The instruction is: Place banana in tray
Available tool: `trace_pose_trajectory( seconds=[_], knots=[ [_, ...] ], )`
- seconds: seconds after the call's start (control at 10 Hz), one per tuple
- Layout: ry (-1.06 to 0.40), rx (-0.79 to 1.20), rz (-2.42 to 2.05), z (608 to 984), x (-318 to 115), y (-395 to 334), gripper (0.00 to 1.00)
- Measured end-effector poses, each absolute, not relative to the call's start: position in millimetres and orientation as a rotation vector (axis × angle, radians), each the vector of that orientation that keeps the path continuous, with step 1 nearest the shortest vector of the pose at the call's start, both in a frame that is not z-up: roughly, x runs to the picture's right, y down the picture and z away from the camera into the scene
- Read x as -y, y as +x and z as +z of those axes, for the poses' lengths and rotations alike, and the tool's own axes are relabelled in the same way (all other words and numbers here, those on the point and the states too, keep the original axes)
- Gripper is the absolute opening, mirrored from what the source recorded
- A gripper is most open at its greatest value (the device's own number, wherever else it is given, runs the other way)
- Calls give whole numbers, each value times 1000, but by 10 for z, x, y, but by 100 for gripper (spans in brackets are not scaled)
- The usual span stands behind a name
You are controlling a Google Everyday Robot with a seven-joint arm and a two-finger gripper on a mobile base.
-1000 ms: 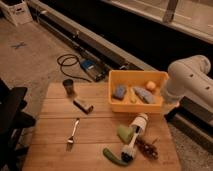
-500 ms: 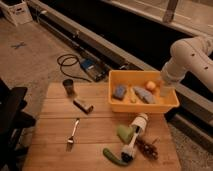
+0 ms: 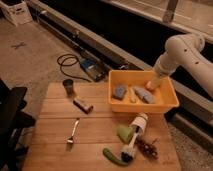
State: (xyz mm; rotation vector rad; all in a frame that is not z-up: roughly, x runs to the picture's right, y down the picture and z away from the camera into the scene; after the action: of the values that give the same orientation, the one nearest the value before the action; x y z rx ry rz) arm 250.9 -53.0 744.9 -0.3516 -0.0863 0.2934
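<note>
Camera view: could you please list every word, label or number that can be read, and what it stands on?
None can be read.
White box, top left: dark marks, too blurred to read.
The tray, the banana in it and the gripper over its far right corner show no text.

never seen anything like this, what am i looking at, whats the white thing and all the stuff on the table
The white jointed thing on the right is a robot arm. Its claw hangs low over the right end of the yellow tray, beside an orange ball. Whether it holds anything cannot be told.

There is only one picture, looking down at a slant on a wooden table.

In the tray lie two blue-grey lumps and, between them, a small pale banana.

On the table are a metal cup, a brown block, a fork, a white-handled tool and green pieces.
</note>
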Motion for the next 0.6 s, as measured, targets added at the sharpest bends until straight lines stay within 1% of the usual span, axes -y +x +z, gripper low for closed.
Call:
trace_pose_trajectory(
  seconds=[0.3,0.6],
  knots=[
    [-340,104,287,7593,491,2223,65],
    [-340,102,287,7592,491,2236,65]
  ],
)
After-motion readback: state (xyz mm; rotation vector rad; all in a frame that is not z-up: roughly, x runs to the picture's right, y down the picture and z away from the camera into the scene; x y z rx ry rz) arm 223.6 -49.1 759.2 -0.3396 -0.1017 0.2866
